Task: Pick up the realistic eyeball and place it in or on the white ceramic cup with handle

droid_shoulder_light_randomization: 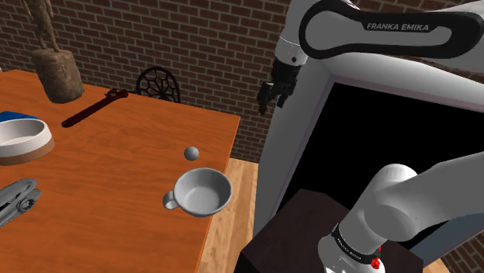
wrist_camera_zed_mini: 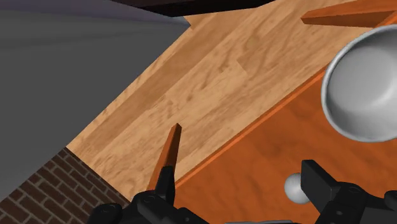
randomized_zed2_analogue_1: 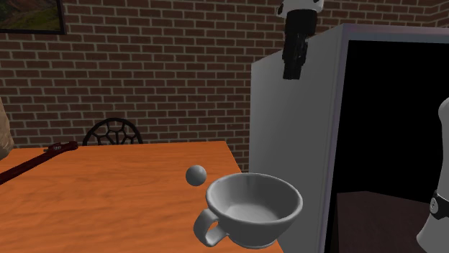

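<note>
1. Grey and plain, the eyeball (droid_shoulder_light_randomization: pixel 191 153) lying on the orange table (droid_shoulder_light_randomization: pixel 116 178), close to the table's edge, near the cup (droid_shoulder_light_randomization: pixel 203 191) but not touching it.
2. Pale cup standing upright, mouth open and holding nothing, handle toward the shoulder view's left.
3. Black gripper (droid_shoulder_light_randomization: pixel 275 91) hanging high in the air, out past the table's edge and in front of a grey cabinet side (randomized_zed2_analogue_1: pixel 288 144), well apart from both eyeball and cup.
4. Fingers spread wide in the wrist view, clasping nothing.
5. Judged to be at the very start: not yet reached, not yet gripped, not yet lifted, not yet set in the cup.
6. Left to do, by that judgement: come down over the eyeball, close on it, lift, carry the short way across, release above the cup's mouth.
</note>
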You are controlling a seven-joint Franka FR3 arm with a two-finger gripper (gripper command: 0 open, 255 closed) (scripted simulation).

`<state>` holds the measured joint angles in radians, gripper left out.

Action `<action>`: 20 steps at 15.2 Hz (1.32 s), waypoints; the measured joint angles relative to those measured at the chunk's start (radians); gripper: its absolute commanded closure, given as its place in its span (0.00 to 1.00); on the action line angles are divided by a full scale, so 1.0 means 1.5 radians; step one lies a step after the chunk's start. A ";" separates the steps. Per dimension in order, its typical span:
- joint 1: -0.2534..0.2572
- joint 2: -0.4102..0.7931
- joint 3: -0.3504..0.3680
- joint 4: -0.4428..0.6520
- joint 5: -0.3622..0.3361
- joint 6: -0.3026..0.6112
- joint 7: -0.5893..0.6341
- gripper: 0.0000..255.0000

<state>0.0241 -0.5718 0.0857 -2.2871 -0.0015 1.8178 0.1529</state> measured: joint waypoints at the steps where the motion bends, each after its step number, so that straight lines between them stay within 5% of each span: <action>1: 0.001 0.018 0.006 0.000 0.005 0.015 0.012 0.00; 11: 0.008 0.230 0.045 0.045 0.039 0.160 0.102 0.00; 20: 0.022 0.460 0.066 0.177 0.044 0.244 0.181 0.00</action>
<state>0.0575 0.1188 0.1843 -2.0214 0.0647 2.1842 0.4240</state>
